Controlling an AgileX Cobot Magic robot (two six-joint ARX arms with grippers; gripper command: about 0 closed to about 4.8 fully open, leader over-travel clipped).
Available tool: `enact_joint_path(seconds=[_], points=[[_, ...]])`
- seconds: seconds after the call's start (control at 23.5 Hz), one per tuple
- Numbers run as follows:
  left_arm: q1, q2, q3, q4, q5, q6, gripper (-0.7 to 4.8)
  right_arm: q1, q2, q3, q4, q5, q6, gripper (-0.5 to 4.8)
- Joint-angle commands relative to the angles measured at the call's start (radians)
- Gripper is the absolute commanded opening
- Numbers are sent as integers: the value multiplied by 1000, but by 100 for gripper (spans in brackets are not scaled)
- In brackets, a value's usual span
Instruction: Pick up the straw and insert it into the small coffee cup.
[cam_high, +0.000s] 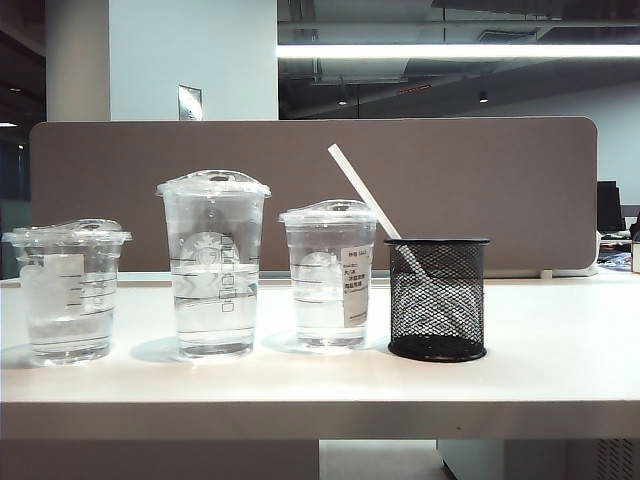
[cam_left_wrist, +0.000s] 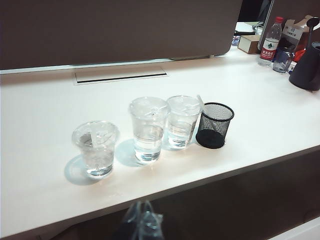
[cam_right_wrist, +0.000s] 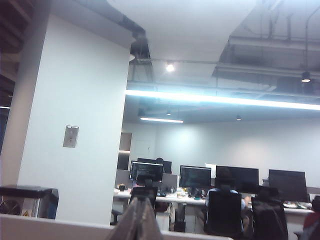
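Exterior view: three lidded clear cups stand in a row on the white table (cam_high: 560, 380). The small coffee cup (cam_high: 67, 290) is at the left end. The straw (cam_high: 362, 190) leans in the black mesh holder (cam_high: 437, 298) at the right end. No arm shows.

Left wrist view: the left gripper (cam_left_wrist: 142, 222) hangs off the table's near edge, fingers pressed together, empty.

Right wrist view: the right gripper (cam_right_wrist: 139, 220) faces the office, tips pressed together, empty.
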Motion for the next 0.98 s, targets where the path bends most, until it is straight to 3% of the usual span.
enact_joint_path(seconds=[0.04,0.26,0.38,0.51,0.81,0.98], points=[[0,2,2,-2,5,8,-5,0,157,34,66,21,-5,-3],[0,2,2,-2,4,8,-5,-1,454,14,77,45,-8,-1],[0,2,2,-2,4,8,-5,6,608,-126,260,10,-27,-1],[0,2,2,-2,4,8,-5,34,706,-270,362,-8,-150,0],[0,2,2,-2,4,-4,-5,188,739,-447,407,-6,-354,0],[0,2,2,-2,3,-3,-5,305,737,-483,394,-8,-355,0]])
